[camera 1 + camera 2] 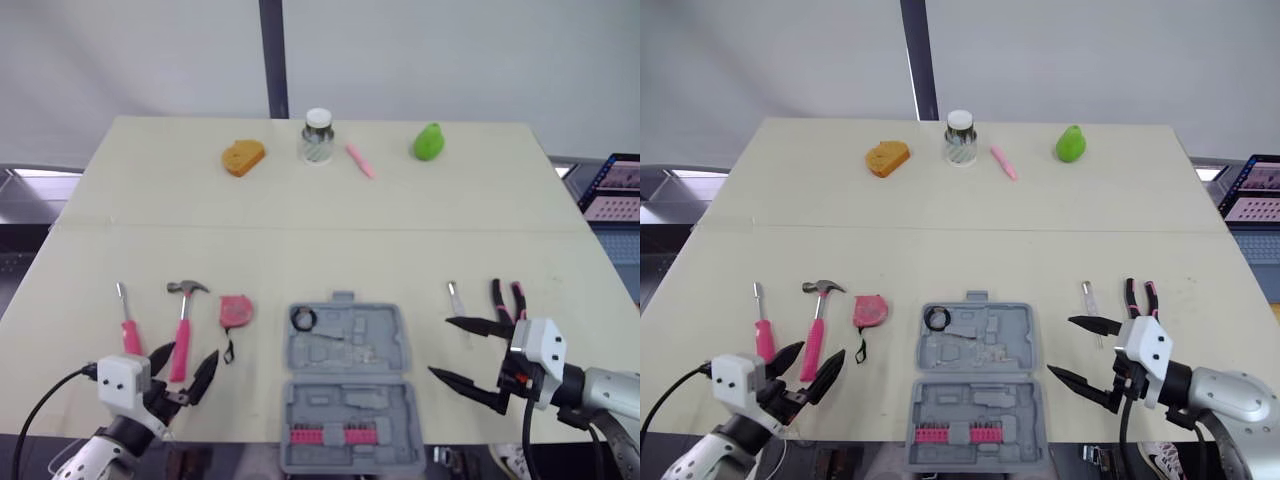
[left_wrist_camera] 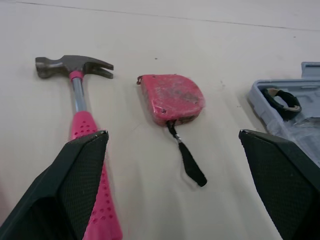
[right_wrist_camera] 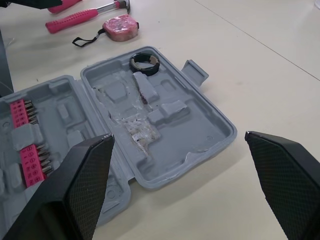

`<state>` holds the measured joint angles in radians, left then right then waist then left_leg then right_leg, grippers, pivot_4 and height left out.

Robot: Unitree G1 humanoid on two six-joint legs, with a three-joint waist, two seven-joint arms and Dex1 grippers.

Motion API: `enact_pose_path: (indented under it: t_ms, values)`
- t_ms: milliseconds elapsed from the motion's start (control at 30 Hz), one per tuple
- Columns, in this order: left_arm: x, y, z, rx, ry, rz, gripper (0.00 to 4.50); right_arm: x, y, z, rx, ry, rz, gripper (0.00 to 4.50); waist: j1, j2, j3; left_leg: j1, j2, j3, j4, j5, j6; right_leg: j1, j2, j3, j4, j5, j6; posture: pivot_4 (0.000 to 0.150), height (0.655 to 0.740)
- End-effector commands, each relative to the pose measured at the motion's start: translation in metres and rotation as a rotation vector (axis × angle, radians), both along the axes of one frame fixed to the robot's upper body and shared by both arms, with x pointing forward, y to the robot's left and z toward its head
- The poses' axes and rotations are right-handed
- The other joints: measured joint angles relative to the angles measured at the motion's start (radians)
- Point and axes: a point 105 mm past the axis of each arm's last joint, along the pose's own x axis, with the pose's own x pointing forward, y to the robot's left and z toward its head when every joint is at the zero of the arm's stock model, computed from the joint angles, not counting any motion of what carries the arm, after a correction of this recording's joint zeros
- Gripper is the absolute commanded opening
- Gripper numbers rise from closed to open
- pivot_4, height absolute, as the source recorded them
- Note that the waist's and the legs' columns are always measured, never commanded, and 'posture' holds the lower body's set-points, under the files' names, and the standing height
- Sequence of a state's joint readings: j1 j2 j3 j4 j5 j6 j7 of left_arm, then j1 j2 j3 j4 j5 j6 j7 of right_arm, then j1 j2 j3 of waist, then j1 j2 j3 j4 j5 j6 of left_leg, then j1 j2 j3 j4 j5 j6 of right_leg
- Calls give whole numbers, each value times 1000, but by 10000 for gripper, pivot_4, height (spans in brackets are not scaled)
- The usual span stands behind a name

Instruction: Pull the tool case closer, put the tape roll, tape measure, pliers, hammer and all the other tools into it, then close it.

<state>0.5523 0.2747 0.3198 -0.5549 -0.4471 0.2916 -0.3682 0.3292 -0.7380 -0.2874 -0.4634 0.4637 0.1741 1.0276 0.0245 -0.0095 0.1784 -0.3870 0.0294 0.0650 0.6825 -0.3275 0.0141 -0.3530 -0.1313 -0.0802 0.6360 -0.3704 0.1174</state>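
Observation:
The grey tool case (image 1: 347,385) lies open near the table's front edge, with the black tape roll (image 1: 303,319) in its far left corner and pink bits in the near half. Left of it lie the pink tape measure (image 1: 236,310), the pink-handled hammer (image 1: 183,326) and a pink screwdriver (image 1: 127,322). My left gripper (image 1: 183,372) is open just in front of the hammer's handle. Right of the case lie the pliers (image 1: 507,300) and a small clear-handled tool (image 1: 456,298). My right gripper (image 1: 468,352) hangs open between case and pliers, empty.
Along the far edge of the table (image 1: 320,215) stand an orange block (image 1: 243,157), a glass jar (image 1: 317,137), a pink marker (image 1: 360,161) and a green pear (image 1: 429,142). A laptop (image 1: 615,187) sits off the right side.

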Motion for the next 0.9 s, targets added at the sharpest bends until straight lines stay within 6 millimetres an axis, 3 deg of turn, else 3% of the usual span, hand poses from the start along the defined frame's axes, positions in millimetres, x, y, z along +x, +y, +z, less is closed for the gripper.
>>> enact_pose_path:
  t_ms: [33, 433, 667, 900]
  values:
    - [6, -7, 12, 29, -31, -7, 45000, 3, -2, 8, -8, -35, -7, 44329, 0, 0, 0, 0, 0, 0, 0, 0, 0, 0, 0, 0, 0, 0, 0, 1500, 6950]
    - [13, -14, -15, 78, 82, 24, 45000, 7, -6, 13, -29, -44, -19, 44329, 1, 0, 0, 0, 0, 0, 0, 0, 0, 0, 0, 0, 0, 0, 0, 1500, 6950]
    - [20, -34, -7, 85, 46, -12, 45000, 7, -11, 16, -46, -46, -32, 44329, 1, 0, 0, 0, 0, 0, 0, 0, 0, 0, 0, 0, 0, 0, 0, 1500, 6950]
    - [22, -29, 4, 135, 34, -30, 45000, 7, -11, 14, -45, -46, -37, 44329, 0, 0, 0, 0, 0, 0, 0, 1, 0, 0, 0, 0, 0, 0, 0, 1500, 6950]
